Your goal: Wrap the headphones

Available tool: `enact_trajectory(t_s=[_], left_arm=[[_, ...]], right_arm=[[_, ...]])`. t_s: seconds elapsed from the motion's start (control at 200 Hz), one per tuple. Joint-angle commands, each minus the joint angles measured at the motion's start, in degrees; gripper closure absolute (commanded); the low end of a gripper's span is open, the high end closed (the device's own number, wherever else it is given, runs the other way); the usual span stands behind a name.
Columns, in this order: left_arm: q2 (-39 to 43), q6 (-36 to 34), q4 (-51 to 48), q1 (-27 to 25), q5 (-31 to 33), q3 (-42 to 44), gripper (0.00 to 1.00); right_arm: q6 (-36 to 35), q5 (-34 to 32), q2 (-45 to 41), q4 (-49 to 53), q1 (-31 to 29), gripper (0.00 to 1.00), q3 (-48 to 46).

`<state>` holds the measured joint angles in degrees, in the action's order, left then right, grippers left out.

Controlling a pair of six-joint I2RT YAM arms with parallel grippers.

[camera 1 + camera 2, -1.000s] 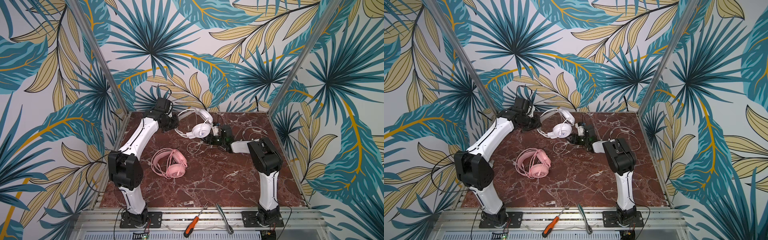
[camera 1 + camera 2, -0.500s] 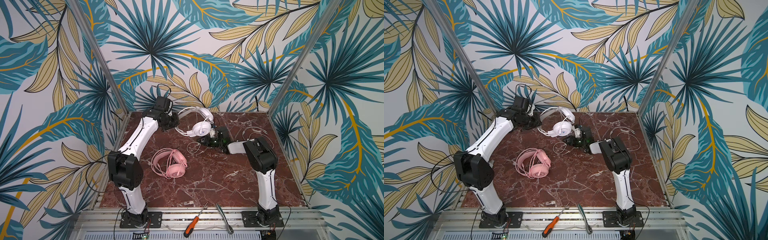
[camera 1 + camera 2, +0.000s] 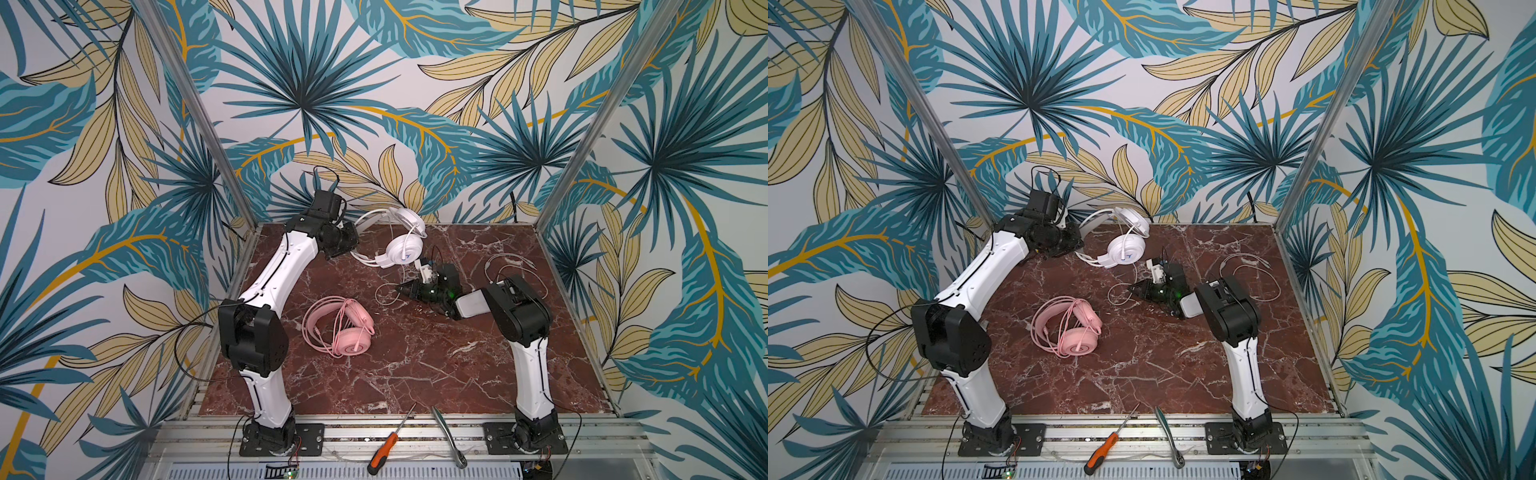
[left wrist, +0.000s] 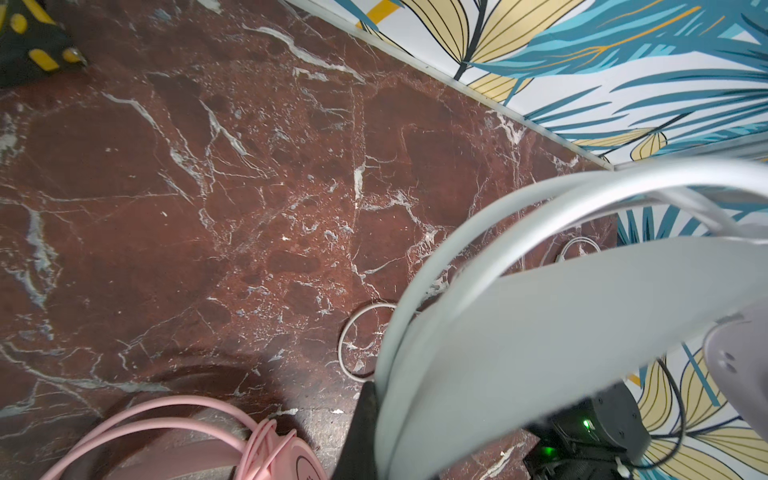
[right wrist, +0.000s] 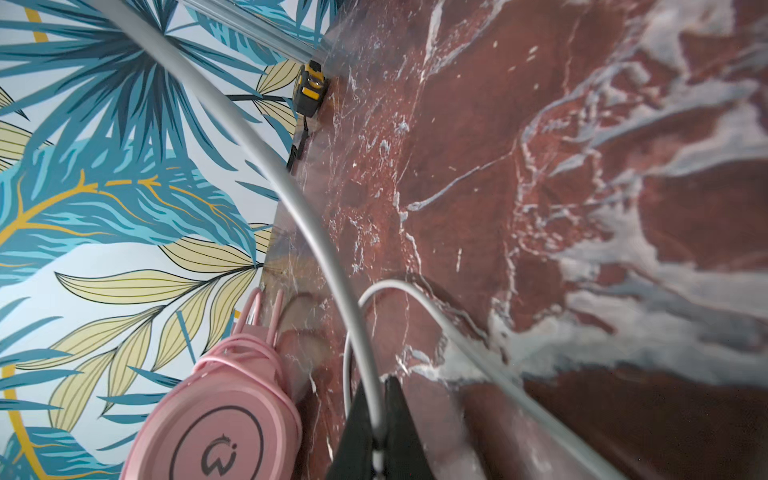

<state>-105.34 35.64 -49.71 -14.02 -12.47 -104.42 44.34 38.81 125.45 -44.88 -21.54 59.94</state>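
Top views both show a red marble table [image 3: 415, 374]. Near its back wall, the left gripper [image 3: 355, 240] has its fingers clamped tight on the headband of the white headphones [image 3: 402, 250] and holds them raised, while the pink headphones [image 3: 347, 332] lie flat left of the table's middle with their cable looped over them. Just right of centre, low over the marble, the right gripper [image 3: 402, 287] has its fingers [image 5: 399, 415] pinched together on the thin white cable [image 5: 318, 232], which hangs from the white headphones and loops on the table.

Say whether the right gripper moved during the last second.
Yes. In a top view the right gripper shifted leftward, closer to the pink headphones, which stayed put.
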Motion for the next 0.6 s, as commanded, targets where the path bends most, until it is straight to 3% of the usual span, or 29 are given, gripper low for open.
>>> enact_trajectory(t_s=[0.0,0.331,0.596], left_arm=[[1.1,3.2,2.6,0.5,2.6,-0.1,1.00],[1.0,7.2,3.7,0.7,8.2,1.4,1.00],[0.2,10.7,3.8,0.7,11.1,1.9,1.00]], right_arm=[[-3.2,-1.6,-5.9,1.4,-0.3,0.96,-3.3],[-21.7,-6.4,-21.2,29.5,-1.0,1.00,-6.5],[-39.5,-15.0,-28.4,55.1,-5.4,1.00,-1.0]])
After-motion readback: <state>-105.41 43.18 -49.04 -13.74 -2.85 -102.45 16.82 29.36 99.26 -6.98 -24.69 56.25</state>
